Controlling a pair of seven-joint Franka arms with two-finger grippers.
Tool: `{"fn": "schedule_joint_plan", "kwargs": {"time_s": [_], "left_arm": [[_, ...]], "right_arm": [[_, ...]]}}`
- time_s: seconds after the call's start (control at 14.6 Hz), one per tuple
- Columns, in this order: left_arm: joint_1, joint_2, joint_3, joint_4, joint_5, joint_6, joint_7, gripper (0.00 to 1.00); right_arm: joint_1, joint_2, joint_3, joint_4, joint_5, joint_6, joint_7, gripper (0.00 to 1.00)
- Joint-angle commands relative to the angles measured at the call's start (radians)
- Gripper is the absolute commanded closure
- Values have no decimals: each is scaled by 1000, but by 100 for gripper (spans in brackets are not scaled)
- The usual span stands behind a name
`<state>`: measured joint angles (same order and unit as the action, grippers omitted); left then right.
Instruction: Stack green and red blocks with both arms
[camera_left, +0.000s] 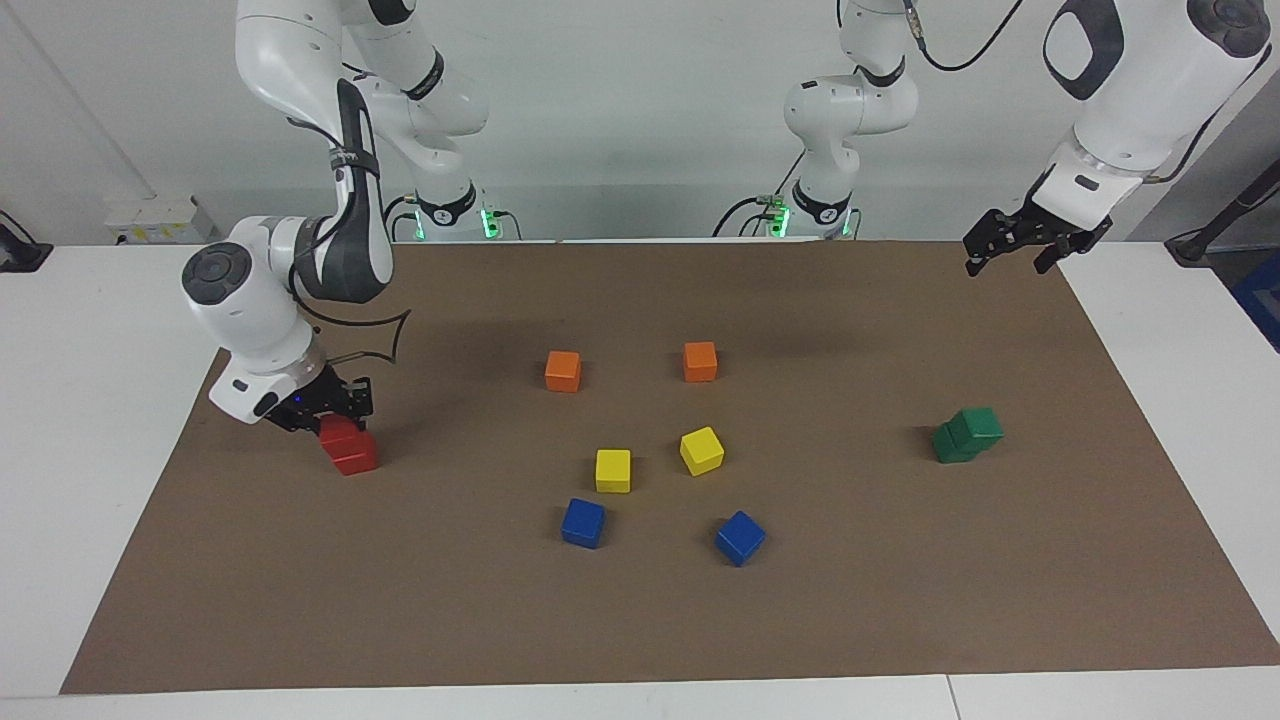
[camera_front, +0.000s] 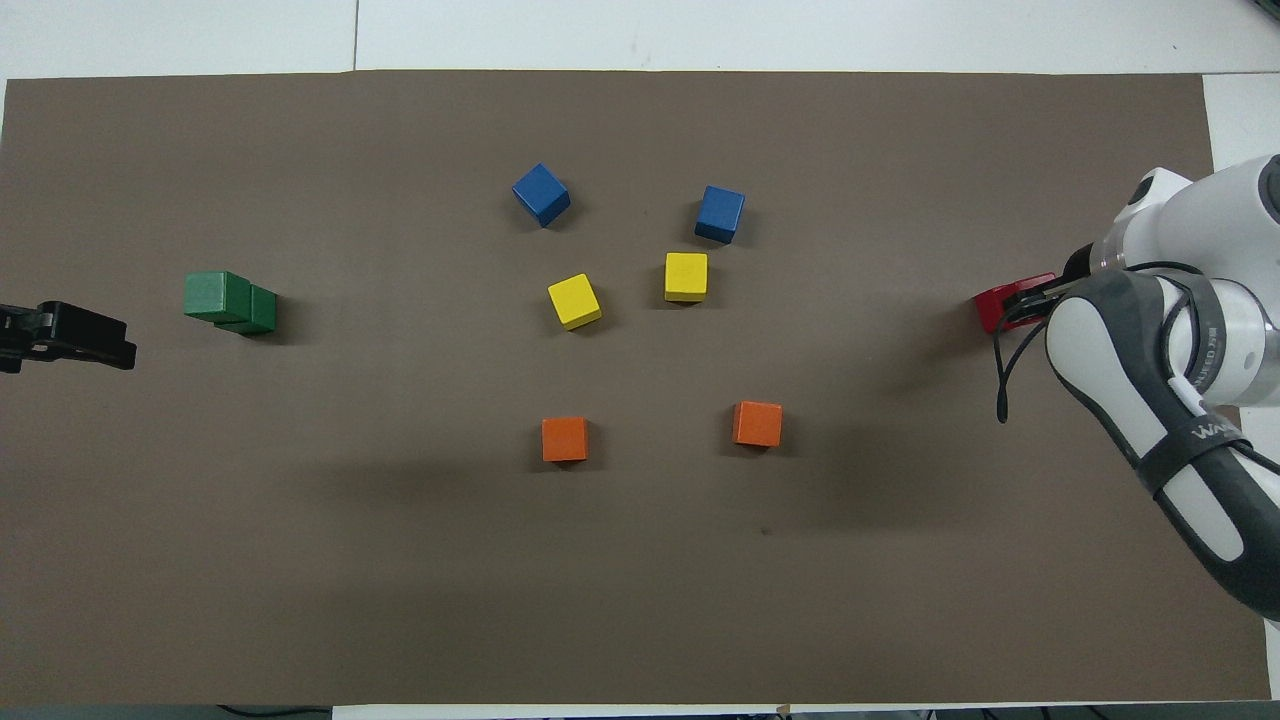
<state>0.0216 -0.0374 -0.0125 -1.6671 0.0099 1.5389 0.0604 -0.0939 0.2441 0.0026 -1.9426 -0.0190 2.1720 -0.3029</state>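
Observation:
Two red blocks stand stacked near the right arm's end of the mat: the upper red block (camera_left: 342, 433) (camera_front: 1000, 301) sits on the lower red block (camera_left: 356, 462). My right gripper (camera_left: 335, 420) (camera_front: 1030, 297) is shut on the upper one; in the overhead view the arm hides most of the stack. Toward the left arm's end, the upper green block (camera_left: 978, 425) (camera_front: 213, 295) rests off-centre on the lower green block (camera_left: 948, 447) (camera_front: 260, 312). My left gripper (camera_left: 1005, 262) (camera_front: 100, 340) hangs open and empty over the mat's edge at that end, apart from the green pair.
Mid-mat lie two orange cubes (camera_left: 563, 370) (camera_left: 700, 361), two yellow cubes (camera_left: 613, 470) (camera_left: 702, 450) and two blue cubes (camera_left: 583, 522) (camera_left: 740, 537). The brown mat (camera_left: 900, 600) covers the white table.

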Motion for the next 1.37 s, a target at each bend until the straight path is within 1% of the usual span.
{"fn": "schedule_joint_plan", "kwargs": {"time_s": [0.0,0.14,0.21,0.69,1.3], "left_arm": [[21,8,-14,-8,-11,32,-8,0],[23,53,-14,44,-22,18,-8,0],[21,56,-14,50,-22,12,-8,0],[12,44,-12,21,-13,18,-5,0],[-2,34,-12,21,-13,17,-4,0]], "right_arm": [[-13,-22,10,-38,16,26,-24,100],[-24,-14,11,-38,16,32,-28,100],[-24,-14,10,-39,16,38,-28,100],[-17,-13,11,-39,16,46,-19,100],[-13,-13,11,-38,16,46,-16,100]]}}
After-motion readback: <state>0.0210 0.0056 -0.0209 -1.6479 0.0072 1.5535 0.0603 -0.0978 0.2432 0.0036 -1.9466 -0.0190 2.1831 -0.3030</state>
